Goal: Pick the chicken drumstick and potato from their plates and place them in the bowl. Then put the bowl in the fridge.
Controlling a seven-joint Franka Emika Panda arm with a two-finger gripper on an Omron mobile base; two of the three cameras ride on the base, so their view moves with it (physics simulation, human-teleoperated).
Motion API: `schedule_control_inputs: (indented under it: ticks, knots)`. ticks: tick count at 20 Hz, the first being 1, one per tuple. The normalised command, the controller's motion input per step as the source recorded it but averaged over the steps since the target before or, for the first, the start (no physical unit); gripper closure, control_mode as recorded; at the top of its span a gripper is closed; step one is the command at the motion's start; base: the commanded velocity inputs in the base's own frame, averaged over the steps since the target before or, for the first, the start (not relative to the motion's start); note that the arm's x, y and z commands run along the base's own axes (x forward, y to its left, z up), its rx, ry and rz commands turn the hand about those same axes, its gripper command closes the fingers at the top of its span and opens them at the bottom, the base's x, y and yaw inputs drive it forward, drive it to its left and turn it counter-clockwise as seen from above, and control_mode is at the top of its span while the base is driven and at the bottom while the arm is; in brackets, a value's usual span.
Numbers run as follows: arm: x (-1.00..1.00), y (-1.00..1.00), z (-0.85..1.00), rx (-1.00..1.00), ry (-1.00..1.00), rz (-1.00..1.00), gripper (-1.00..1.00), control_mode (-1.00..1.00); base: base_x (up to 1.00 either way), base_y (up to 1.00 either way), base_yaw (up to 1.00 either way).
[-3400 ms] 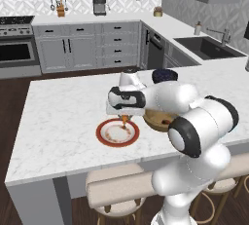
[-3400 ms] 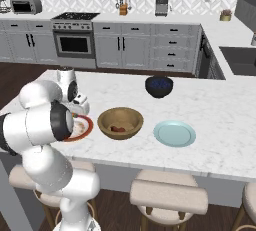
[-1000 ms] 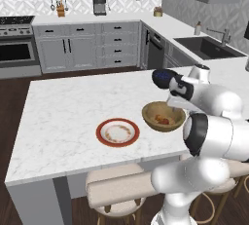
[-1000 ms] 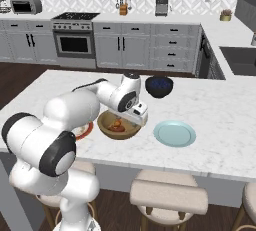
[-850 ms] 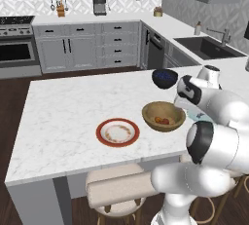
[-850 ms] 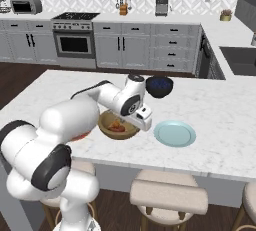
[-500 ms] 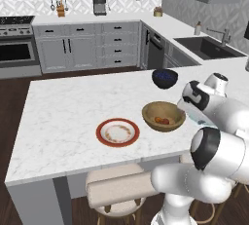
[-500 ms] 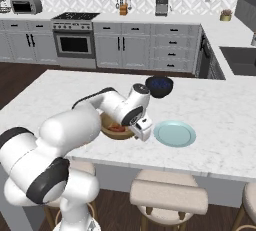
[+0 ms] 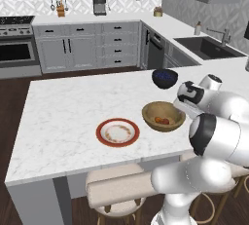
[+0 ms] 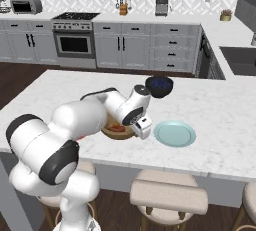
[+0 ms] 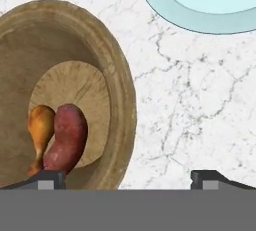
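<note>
The wooden bowl (image 9: 163, 116) stands on the island between the two plates. Inside it the golden chicken drumstick (image 11: 40, 127) and the reddish-brown potato (image 11: 67, 137) lie side by side. My gripper (image 11: 129, 179) is open and holds nothing. It hangs low at the bowl's rim (image 11: 122, 100), one fingertip (image 11: 47, 177) over the inside and the other over the counter. The red-rimmed plate (image 9: 117, 132) lies left of the bowl. The pale blue plate (image 10: 174, 133) is just beyond the gripper (image 10: 143, 131). The fridge is out of view.
A small dark blue bowl (image 9: 165, 78) stands behind the wooden bowl. Stools (image 10: 169, 195) line the island's near edge. Grey cabinets, a stove (image 10: 75, 40) and a sink (image 9: 209, 47) lie across the dark floor.
My hand has swung from over the red-rimmed plate, across the bowl, to the bowl's rim on the blue plate's side, and has dropped lower. The jaws stayed open over the last second.
</note>
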Motion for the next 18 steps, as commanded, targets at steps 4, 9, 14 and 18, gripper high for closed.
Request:
schedule_control_inputs:
  ticks: [4, 9, 14, 18]
  knots:
    - [0.16, 0.00, -0.27, 0.00, 0.01, 0.00, -1.00, -1.00, 0.00, 0.00, 0.00]
    - [0.21, 0.01, -0.24, 0.00, 0.01, 0.00, -1.00, -1.00, 0.00, 0.00, 0.00]
    - [0.05, 0.15, -0.23, 0.00, 0.01, 0.00, -1.00, -1.00, 0.00, 0.00, 0.00]
    - [0.21, 0.27, -0.32, 0.00, 0.03, 0.00, 1.00, -1.00, 0.00, 0.00, 0.00]
